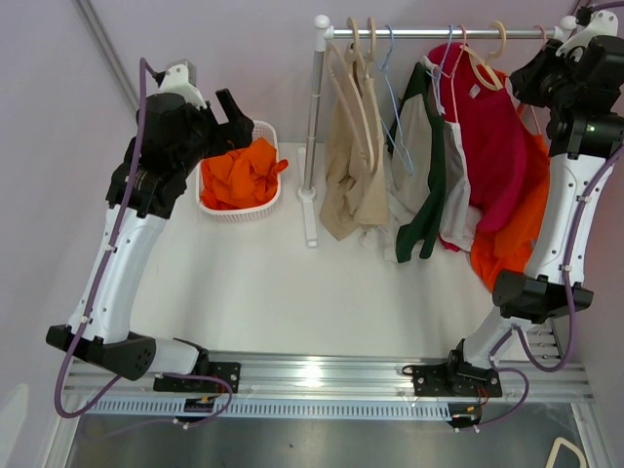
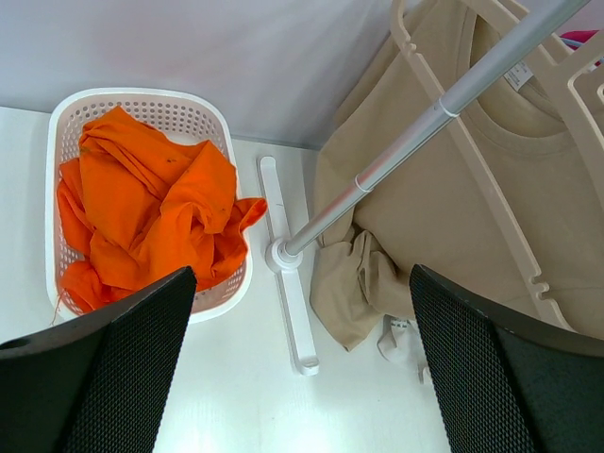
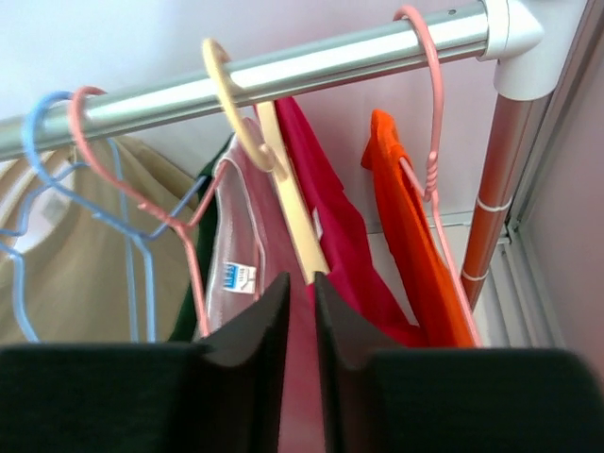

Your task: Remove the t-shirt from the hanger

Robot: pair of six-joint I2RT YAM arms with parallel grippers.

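A crimson t-shirt (image 1: 492, 146) hangs on a cream hanger (image 1: 485, 63) near the right end of the clothes rail (image 1: 419, 32). My right gripper (image 1: 525, 83) is up at the shirt's collar, just under the rail. In the right wrist view its jaws (image 3: 300, 283) stand nearly together, empty, in front of the shirt's pinkish inner fabric (image 3: 236, 236) right below the cream hanger (image 3: 293, 212). My left gripper (image 1: 234, 115) hovers wide open above the white basket (image 1: 265, 132); nothing lies between its fingers (image 2: 123, 368).
The basket (image 2: 142, 97) holds crumpled orange clothes (image 2: 151, 208). On the rail also hang a beige shirt (image 1: 351, 156), a green and white garment (image 1: 424, 171) and an orange shirt (image 3: 415, 245) on a pink hanger. The rail's post and white foot (image 2: 288, 283) stand mid-table.
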